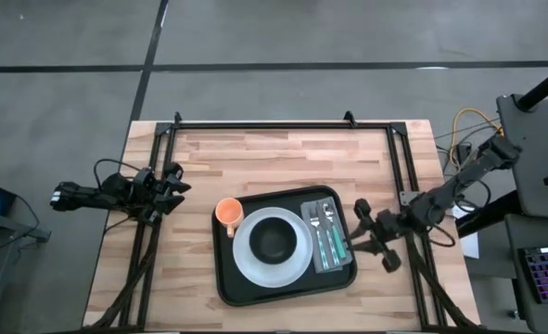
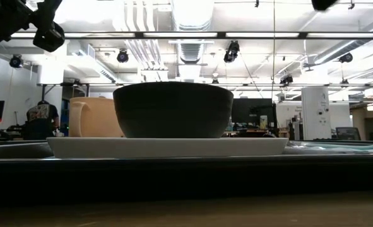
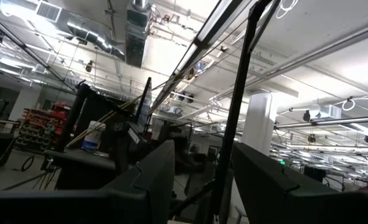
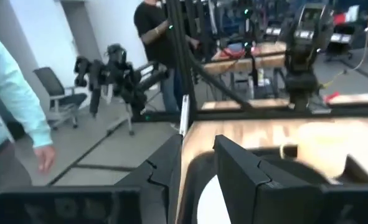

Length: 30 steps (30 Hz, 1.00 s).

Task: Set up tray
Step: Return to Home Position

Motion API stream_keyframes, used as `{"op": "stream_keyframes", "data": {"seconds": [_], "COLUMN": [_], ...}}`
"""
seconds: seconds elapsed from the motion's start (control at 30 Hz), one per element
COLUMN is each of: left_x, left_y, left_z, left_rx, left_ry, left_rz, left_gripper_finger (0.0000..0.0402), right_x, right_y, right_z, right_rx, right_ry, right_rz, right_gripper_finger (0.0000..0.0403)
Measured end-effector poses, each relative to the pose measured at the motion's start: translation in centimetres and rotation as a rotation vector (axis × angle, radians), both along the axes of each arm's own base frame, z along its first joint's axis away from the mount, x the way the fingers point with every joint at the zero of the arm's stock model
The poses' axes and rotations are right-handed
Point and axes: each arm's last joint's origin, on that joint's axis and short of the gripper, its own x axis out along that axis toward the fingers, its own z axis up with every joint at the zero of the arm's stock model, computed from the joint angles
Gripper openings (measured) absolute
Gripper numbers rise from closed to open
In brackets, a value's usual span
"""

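Observation:
The black tray lies on the wooden table, midway between its left and right sides and toward the near edge. On it rest a white plate bearing a black bowl, an orange cup at the tray's far left corner, and a grey napkin with cutlery along its right side. My right gripper hovers just off the tray's right rim, mostly shut, with nothing between its fingers. My left gripper waits open at the table's left edge, tipped upward.
Black frame rails run along the table's far edge and down both sides. Bare wood lies between the tray and the far rail. Beyond the table a person's light-blue sleeve and another person show.

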Motion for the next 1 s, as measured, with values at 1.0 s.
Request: {"op": "stream_keyframes", "data": {"seconds": [1.0], "left_x": [0.0], "left_y": [0.0], "left_z": [0.0], "left_rx": [0.0], "left_ry": [0.004], "left_rz": [0.0], "left_gripper_finger": [0.0141], "right_x": [-6.5], "right_y": [-3.5], "right_z": [-7.1], "right_rx": [0.082], "right_ry": [-0.2], "right_rz": [0.341], "right_gripper_finger": [0.0086]}}
